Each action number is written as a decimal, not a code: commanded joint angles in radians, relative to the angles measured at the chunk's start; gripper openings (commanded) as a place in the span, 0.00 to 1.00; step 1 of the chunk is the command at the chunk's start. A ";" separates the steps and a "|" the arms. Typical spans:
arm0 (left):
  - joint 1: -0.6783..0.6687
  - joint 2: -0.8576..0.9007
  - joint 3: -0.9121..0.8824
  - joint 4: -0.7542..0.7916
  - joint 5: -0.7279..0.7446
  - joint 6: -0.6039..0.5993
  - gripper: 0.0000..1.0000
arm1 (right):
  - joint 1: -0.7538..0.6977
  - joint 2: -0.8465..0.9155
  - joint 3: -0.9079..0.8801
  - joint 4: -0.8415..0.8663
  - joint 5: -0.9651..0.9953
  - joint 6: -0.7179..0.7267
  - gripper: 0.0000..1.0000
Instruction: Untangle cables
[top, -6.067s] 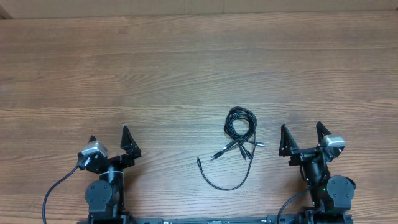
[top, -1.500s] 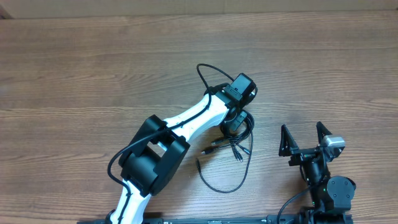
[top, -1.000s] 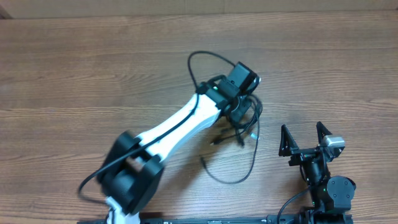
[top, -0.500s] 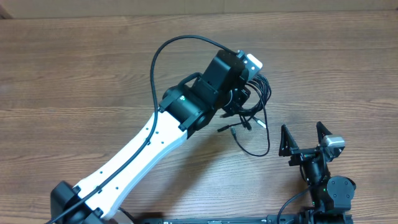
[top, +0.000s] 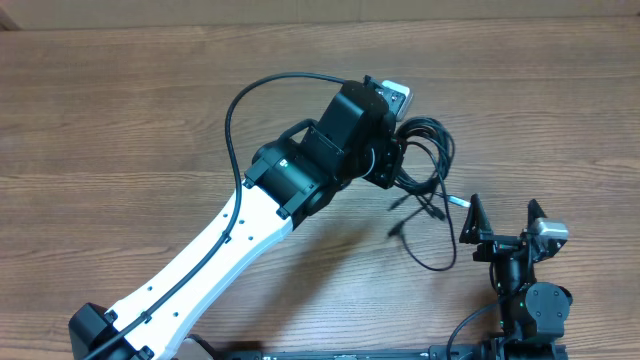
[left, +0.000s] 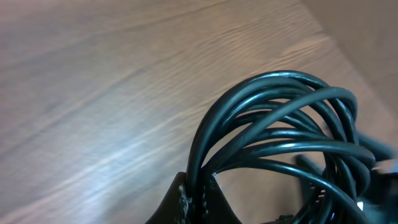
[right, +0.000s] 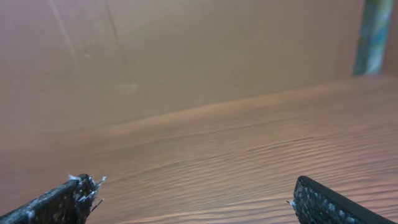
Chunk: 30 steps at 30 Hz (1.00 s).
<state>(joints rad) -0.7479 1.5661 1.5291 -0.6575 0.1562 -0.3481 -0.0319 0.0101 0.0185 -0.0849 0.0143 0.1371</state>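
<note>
The cables (top: 428, 150) are a bundle of thin black loops, lifted off the wooden table (top: 120, 120) by my left gripper (top: 388, 168). A loose tail (top: 432, 262) and small plug tips (top: 440, 208) dangle below the bundle. In the left wrist view the glossy cables (left: 280, 124) fan out to the right, and the left gripper (left: 200, 194) is shut on several strands pinched between its tips. My right gripper (top: 503, 216) stands open near the front right, just right of the hanging tail. In the right wrist view the right gripper (right: 193, 193) holds nothing; only wood lies between its fingertips (right: 79, 190).
The long white left arm (top: 220, 250) crosses the table diagonally from the front left. Its thick black wire (top: 260, 95) arcs above it. A wall rises behind the table (right: 199, 50).
The left gripper has lifted the cable bundle off the table and carried it slightly right. The tail now swings closer to the right gripper, which has shifted a little right.
</note>
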 joint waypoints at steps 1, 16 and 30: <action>-0.015 -0.031 0.027 0.019 0.069 -0.106 0.04 | 0.004 -0.007 -0.010 0.002 -0.068 0.249 1.00; -0.021 -0.031 0.027 -0.026 0.035 0.210 0.04 | 0.003 -0.007 0.243 -0.304 -0.279 0.431 1.00; -0.020 -0.031 0.027 -0.081 0.171 0.795 0.04 | 0.003 -0.005 0.468 -0.468 -0.353 0.378 1.00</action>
<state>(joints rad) -0.7597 1.5654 1.5291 -0.7254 0.2623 0.2607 -0.0319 0.0109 0.4648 -0.5446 -0.3271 0.5308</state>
